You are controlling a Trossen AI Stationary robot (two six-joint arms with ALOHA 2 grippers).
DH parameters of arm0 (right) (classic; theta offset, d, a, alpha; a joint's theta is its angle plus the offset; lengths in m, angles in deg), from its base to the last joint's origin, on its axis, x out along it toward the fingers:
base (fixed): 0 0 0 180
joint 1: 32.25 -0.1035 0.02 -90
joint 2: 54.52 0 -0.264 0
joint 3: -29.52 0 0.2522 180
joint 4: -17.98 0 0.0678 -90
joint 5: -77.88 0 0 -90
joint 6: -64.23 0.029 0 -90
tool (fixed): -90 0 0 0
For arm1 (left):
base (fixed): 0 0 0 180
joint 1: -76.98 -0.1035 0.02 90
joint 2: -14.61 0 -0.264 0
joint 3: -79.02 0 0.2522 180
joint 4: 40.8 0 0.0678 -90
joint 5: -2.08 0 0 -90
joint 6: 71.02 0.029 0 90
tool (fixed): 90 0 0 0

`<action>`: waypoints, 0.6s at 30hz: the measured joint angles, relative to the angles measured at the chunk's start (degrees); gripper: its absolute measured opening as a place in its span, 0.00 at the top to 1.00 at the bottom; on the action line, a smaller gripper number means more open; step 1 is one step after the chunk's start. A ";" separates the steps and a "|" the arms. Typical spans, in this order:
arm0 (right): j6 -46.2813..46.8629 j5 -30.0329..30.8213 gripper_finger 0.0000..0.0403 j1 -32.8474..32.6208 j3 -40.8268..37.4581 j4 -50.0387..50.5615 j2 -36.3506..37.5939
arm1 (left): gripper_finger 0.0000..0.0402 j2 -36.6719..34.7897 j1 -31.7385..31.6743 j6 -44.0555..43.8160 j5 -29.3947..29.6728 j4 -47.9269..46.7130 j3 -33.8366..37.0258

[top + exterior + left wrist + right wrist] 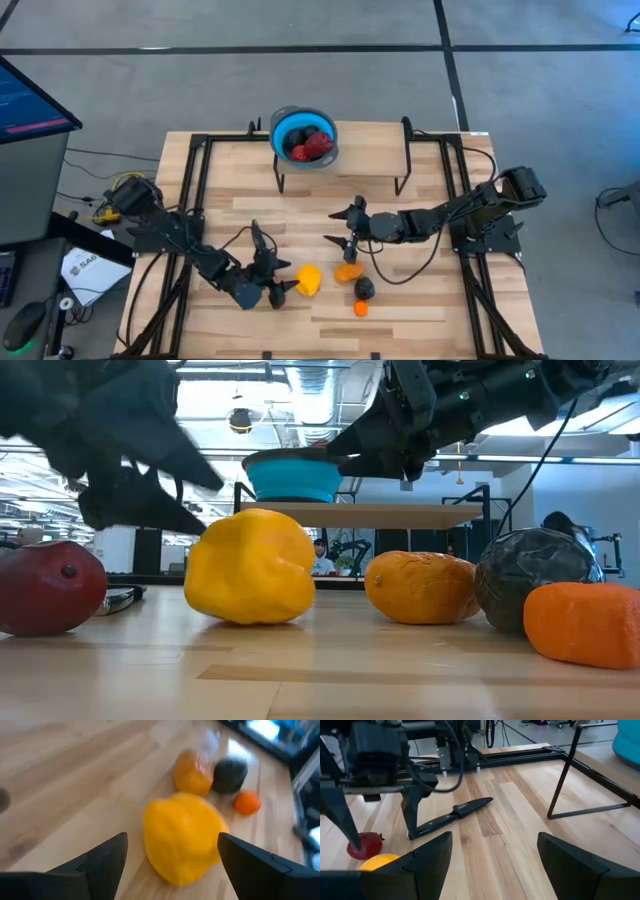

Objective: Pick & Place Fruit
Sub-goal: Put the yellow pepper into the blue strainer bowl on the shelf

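— Where is the left tool (270, 262)?

— Low over the pale wooden worktop (420, 300), fingers spread wide, nothing held; the large yellow toy fruit (309, 280) lies just beside it, with a small red fruit (48, 588) near its fingertips.

— And the right tool (343, 229)?

— Also wide and empty, above a round orange fruit (348, 271) (a dark blackish one (364, 288) and a smaller orange one (361, 309) lie nearby).

— Any fruit placed?

— Red ones sit in the blue bowl (290, 125) on its raised stand.
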State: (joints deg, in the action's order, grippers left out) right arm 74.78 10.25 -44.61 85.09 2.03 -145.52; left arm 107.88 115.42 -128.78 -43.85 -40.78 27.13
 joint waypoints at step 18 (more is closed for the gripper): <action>-0.59 -0.02 0.29 -0.93 0.00 0.09 -0.13 | 0.25 17.25 2.93 5.20 15.50 4.32 -18.80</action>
State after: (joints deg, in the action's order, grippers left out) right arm 74.19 10.23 -45.53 85.09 2.12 -145.65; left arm 125.12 118.35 -123.57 -28.35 -36.46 8.32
